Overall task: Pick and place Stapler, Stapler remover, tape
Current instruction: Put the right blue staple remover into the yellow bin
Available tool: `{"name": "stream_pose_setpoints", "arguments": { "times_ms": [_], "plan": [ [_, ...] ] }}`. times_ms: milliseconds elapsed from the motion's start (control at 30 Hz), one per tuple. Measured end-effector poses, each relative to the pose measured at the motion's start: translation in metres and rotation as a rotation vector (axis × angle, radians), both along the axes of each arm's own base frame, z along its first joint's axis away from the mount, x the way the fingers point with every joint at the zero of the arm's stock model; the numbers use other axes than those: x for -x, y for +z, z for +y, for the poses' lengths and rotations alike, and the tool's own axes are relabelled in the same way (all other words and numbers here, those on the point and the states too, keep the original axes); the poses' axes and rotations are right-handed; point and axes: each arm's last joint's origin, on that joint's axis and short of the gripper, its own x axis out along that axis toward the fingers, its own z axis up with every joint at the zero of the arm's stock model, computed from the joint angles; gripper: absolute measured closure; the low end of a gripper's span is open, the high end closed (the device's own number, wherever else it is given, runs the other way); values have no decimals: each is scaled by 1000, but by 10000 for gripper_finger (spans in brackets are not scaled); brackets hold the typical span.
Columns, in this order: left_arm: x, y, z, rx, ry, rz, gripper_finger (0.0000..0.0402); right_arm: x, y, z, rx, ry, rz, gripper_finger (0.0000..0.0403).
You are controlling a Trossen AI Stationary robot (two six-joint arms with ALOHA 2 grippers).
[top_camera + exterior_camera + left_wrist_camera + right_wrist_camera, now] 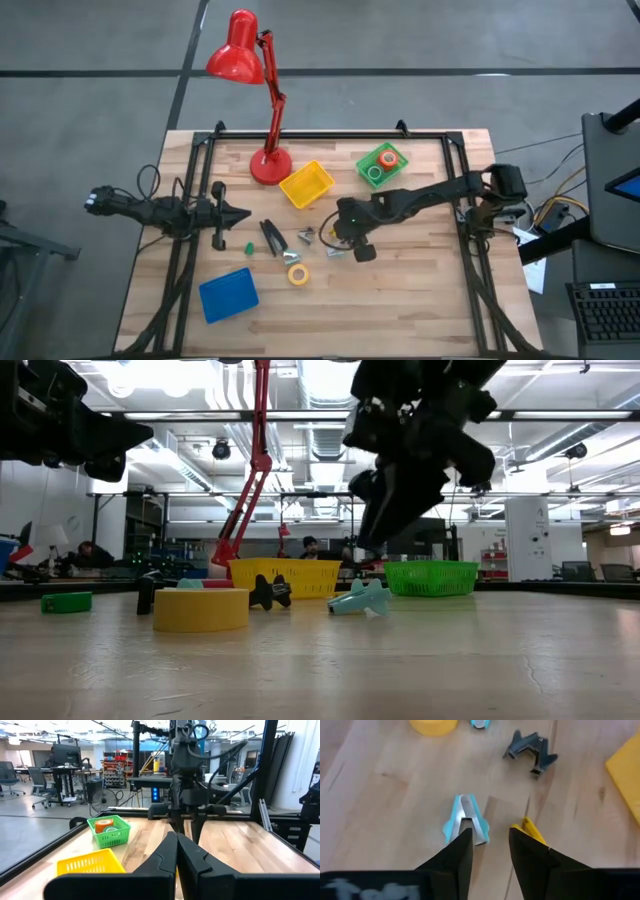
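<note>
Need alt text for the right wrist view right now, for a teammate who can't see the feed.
The right gripper, fingers open, hangs above a light blue staple remover on the wooden table. A dark staple remover and a yellow tape roll lie beyond it.

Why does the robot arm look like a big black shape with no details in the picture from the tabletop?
In the low view, bright ceiling lights shine behind the right gripper, so it shows only as a dark outline. In the right wrist view, even light shows the blue staple remover crisply, while the bottom edge of the picture near the gripper's base is blurred.
</note>
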Motion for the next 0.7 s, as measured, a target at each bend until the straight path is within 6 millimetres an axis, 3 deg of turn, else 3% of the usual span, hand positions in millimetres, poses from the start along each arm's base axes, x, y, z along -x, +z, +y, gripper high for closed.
{"name": "stream_pose_setpoints", "arguments": {
  "times_ms": [700],
  "plan": [
    [0, -2, 0, -4, 0, 16, 394, -16, -39, 2, 11, 22, 15, 310]
  ]
}}
